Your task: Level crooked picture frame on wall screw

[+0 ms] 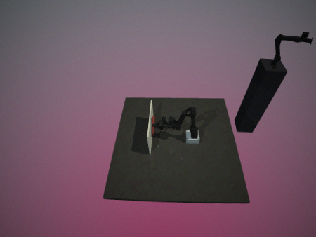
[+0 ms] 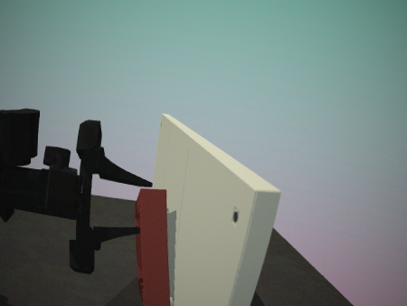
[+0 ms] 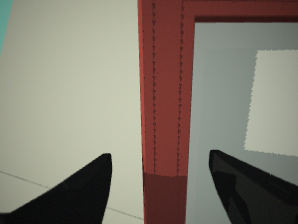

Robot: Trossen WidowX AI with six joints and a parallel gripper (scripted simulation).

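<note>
Red rectangular picture frame (image 1: 153,120) (image 2: 154,249) (image 3: 166,90): seen from the top, placed at the face of an upright cream wall panel (image 1: 149,140) (image 2: 208,204) (image 3: 75,90).
Black jointed arm (image 1: 184,116) (image 2: 33,190): mounted on a pale boxy base (image 1: 192,141) and reaching across a dark square platform (image 1: 175,175) (image 2: 312,281) to the frame.
Second black arm (image 1: 277,49): perched off the platform atop a tall dark rectangular pedestal (image 1: 261,95).

Red frame, exterior: standing out in front of the panel, seen nearly edge-on, with the lower end cut off by the view.
Black two-fingered gripper (image 1: 155,125) (image 2: 146,207) (image 3: 160,159): spread with fingers apart, pointed at the frame, one fingertip above its top edge in this view and the other near its front.
Small dark round mark (image 2: 235,215): visible on the panel's face, near its edge.

Red side bar, wrist: running up the view between the open fingertips, unclamped, with shadow across the lower part.
Gray pane (image 3: 220,90): enclosed by the red border, showing a pale jagged-edged patch (image 3: 275,100).
</note>
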